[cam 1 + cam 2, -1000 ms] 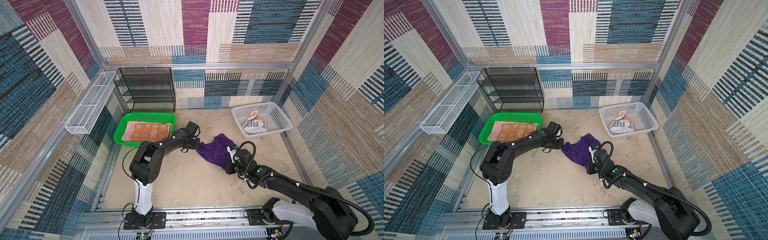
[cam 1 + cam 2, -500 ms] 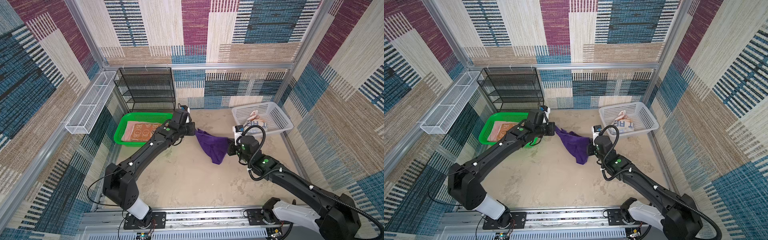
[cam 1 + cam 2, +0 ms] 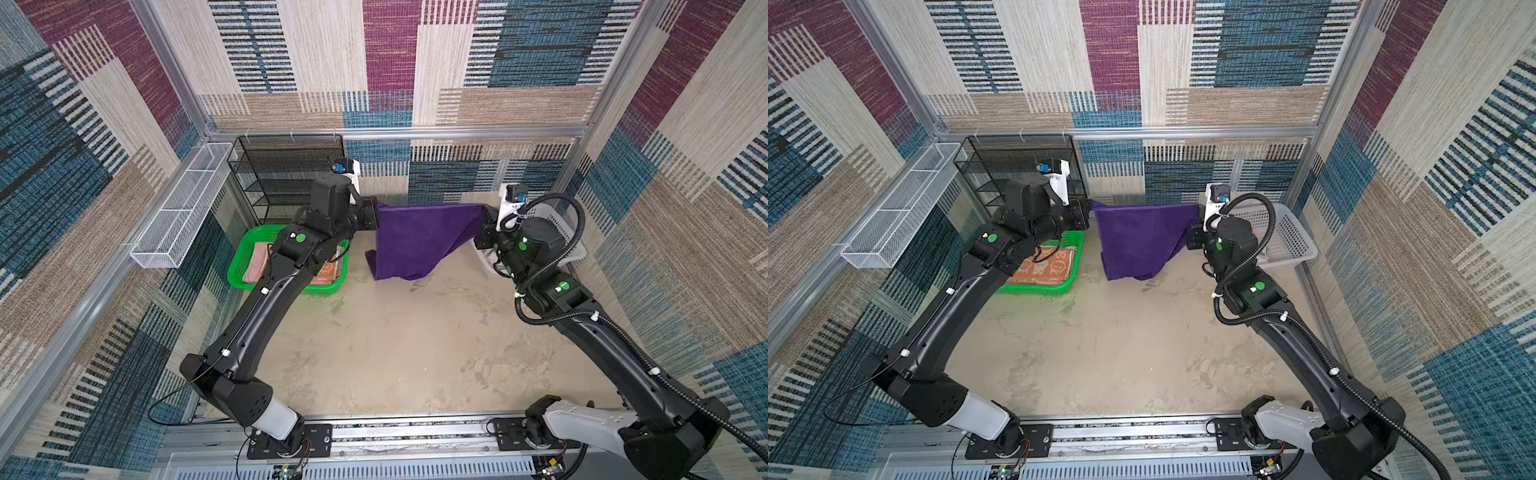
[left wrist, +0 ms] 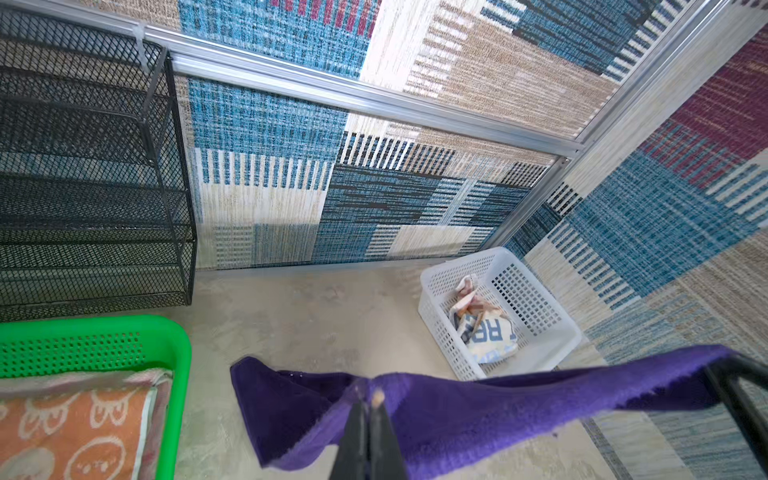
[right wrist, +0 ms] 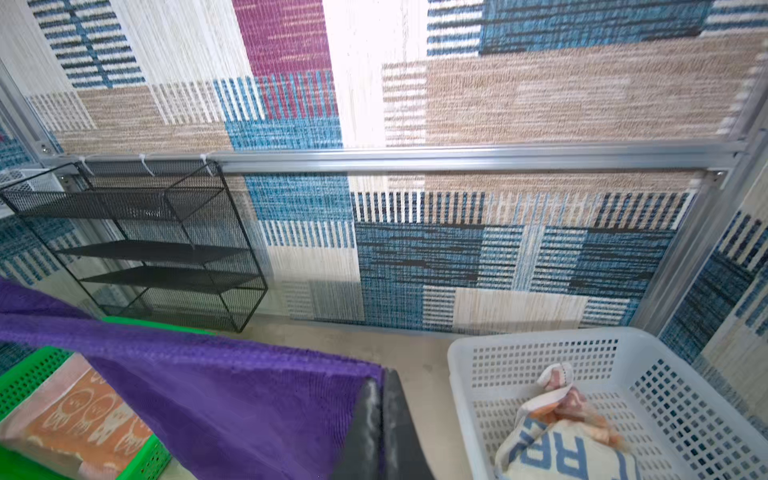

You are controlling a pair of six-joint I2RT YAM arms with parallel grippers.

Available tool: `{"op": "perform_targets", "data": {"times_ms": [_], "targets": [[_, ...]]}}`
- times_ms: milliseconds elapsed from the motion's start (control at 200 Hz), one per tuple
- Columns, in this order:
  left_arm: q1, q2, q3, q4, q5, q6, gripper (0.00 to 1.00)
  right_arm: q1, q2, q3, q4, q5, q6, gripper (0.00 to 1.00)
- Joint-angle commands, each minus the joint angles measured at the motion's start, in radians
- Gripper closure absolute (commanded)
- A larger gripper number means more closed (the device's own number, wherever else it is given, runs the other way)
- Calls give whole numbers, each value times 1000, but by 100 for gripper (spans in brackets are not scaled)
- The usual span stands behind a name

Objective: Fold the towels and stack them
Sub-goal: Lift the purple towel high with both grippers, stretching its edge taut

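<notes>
The dark purple towel (image 3: 419,237) (image 3: 1138,237) hangs spread out above the floor at the back, its top edge stretched taut. Its lower left corner hangs clear of the floor. My left gripper (image 3: 376,216) (image 4: 368,399) is shut on the towel's top left corner. My right gripper (image 3: 484,216) (image 5: 380,382) is shut on the top right corner. The orange towel with white faces (image 3: 1046,266) (image 4: 62,432) lies folded in the green tray (image 3: 241,266), on a pink towel (image 3: 257,266). The lettered towel (image 4: 486,328) (image 5: 557,444) lies crumpled in the white basket (image 3: 1287,237).
A black wire rack (image 3: 286,174) stands against the back wall behind the green tray. A white mesh shelf (image 3: 178,216) hangs on the left wall. Sandy floor (image 3: 395,353) stretches between the arms and the front rail.
Both grippers have risen and pulled apart with the purple towel, lifting it off the floor from a crumpled heap to a stretched hanging sheet near the back wall.
</notes>
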Motion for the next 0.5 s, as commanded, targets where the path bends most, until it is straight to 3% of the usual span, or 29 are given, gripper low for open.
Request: {"op": "perform_targets", "data": {"times_ms": [0,235,496], "targets": [[8,-27,-28,-39,0,28,100,-6,5,15,29,-15,-25,100],[13,-86,-137,33,101,-4,100,-5,-28,-44,78,-77,-39,100],[12,-136,4,39,174,10,100,-5,-41,95,60,-152,-96,100]]}}
